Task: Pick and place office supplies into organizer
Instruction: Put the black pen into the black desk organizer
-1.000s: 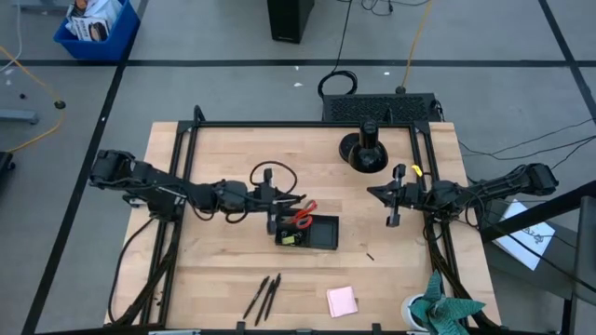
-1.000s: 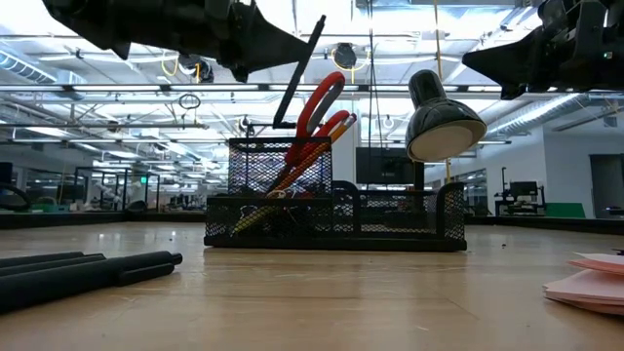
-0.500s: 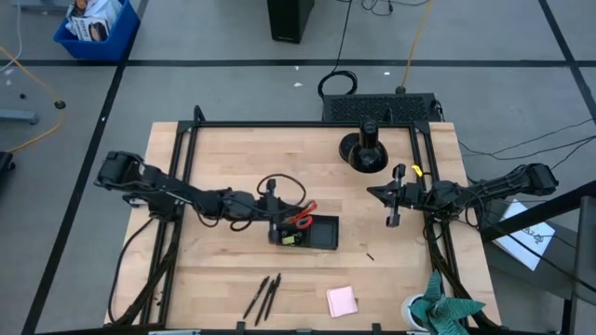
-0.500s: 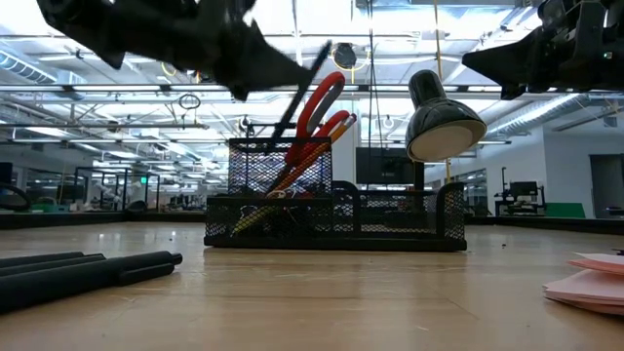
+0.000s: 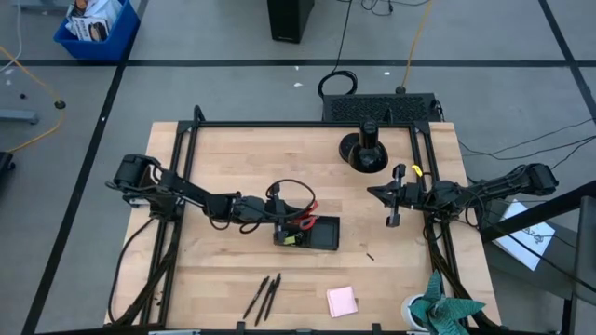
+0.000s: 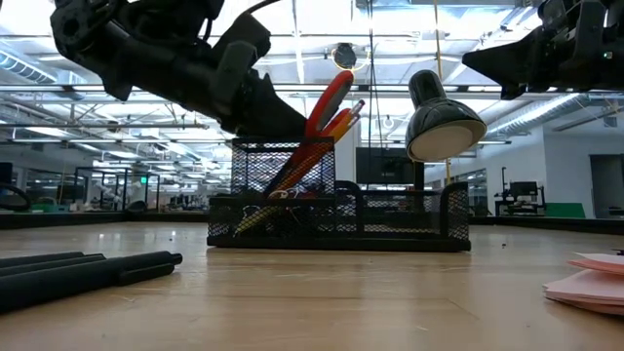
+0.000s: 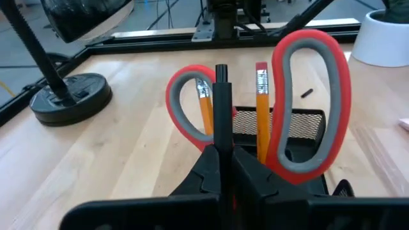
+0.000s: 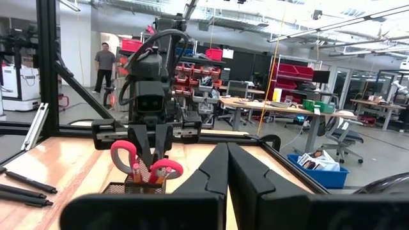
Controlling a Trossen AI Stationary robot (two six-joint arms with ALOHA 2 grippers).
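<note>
My left gripper (image 7: 223, 153) has come forward and down over the organizer (image 5: 319, 234), pinched tight on 1 dark pen (image 7: 222, 105), now upright among the red-handled scissors (image 7: 307, 102) and 2 orange pencils (image 7: 261, 96) in its left compartment. It looks about ready for release. My right gripper (image 5: 390, 220) waits shut and empty at the right edge.

Overhead, table-level and both wrist cameras share the organizer (image 5: 308, 233).

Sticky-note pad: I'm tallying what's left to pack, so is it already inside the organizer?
No, the sticky-note pad lies on the bare table near its front edge, well apart from the organizer.
</note>
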